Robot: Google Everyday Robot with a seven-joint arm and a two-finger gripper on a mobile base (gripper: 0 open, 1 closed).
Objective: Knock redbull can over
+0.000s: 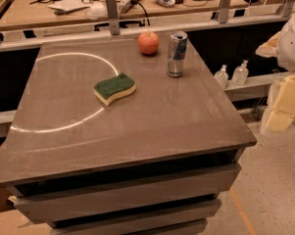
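One redbull can (177,53) upright near apple (148,42) | claw in view at right, open

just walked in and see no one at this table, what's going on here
Nothing is being handled right now. The redbull can stands upright near the far right side of the table, not yet knocked over. A red apple sits apart behind it to the left, and a sponge lies nearer the middle. The gripper is in view at the far right, open.
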